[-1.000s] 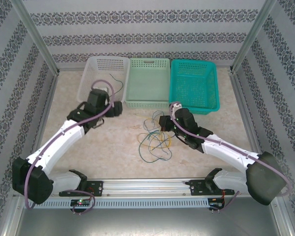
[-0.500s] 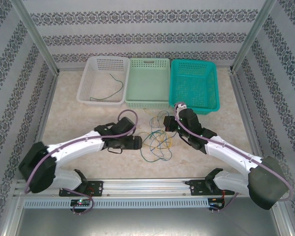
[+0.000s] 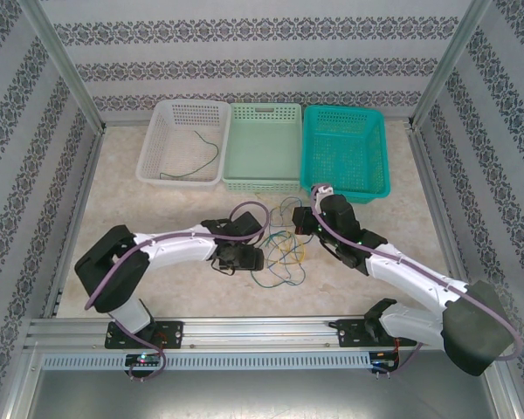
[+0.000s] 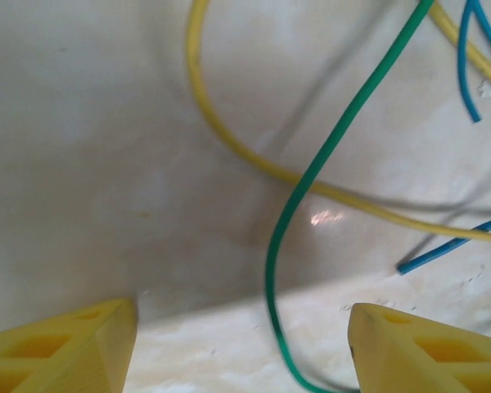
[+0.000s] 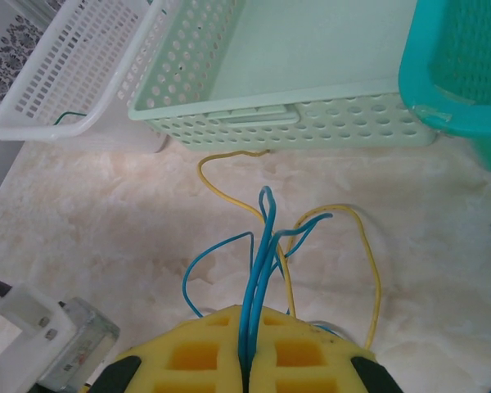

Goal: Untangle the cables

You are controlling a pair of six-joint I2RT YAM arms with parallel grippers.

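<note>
Several blue cables (image 5: 262,254), right end effector (image 5: 247,327) clamped

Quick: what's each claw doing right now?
Left claw: open, green cable between its fingers, not gripped.
Right claw: shut on blue cable.

The cables (image 3: 279,249) lie as a loose tangle of thin yellow, green and blue loops on the table, between the left fingers (image 4: 65,348) and the right fingers (image 5: 196,352). A green cable (image 4: 311,176) curves down through the gap between the left fingers, touching neither, and crosses over a yellow cable (image 4: 229,135) just ahead of them. A blue cable (image 5: 258,270), doubled into a narrow upright loop, is pinched between the right fingers, with yellow loops lying just beyond the tips. A lone green cable (image 3: 205,157) lies curled in the white basket (image 3: 157,140), well beyond the left fingers.
</note>
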